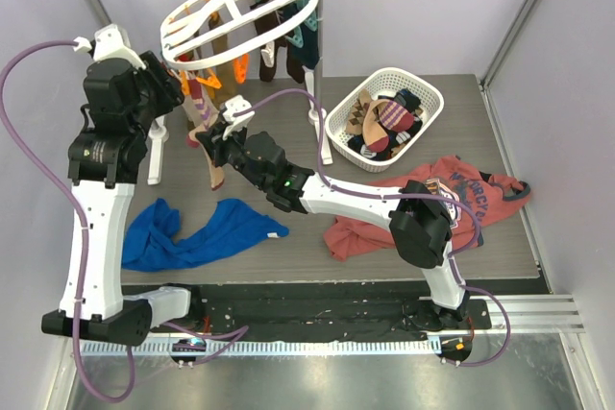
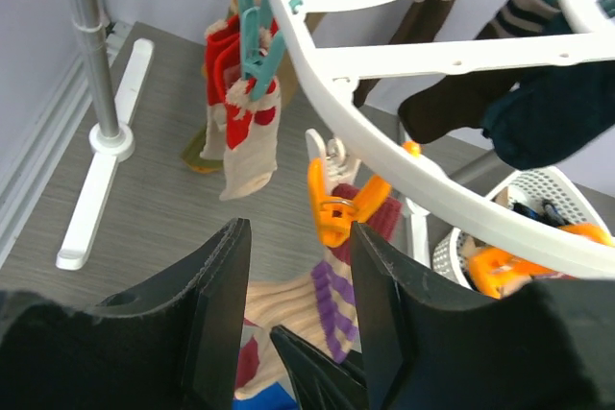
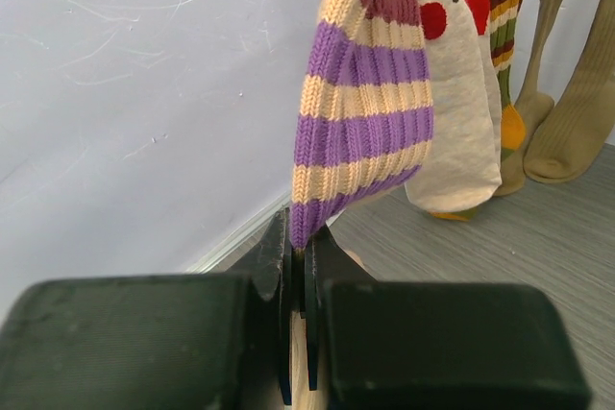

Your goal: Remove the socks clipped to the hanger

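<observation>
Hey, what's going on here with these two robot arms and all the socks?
Two arms are taking socks off a white clip hanger. The right fingers are shut on the middle of a purple-and-cream striped sock, which hangs from an orange clip. The left fingers are open just below that clip, holding nothing. Several other socks hang on the hanger, and more lie in the white basket.

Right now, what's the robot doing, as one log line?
right gripper: shut on purple striped sock | left gripper: open, by orange clip | sock: clipped to hanger
</observation>
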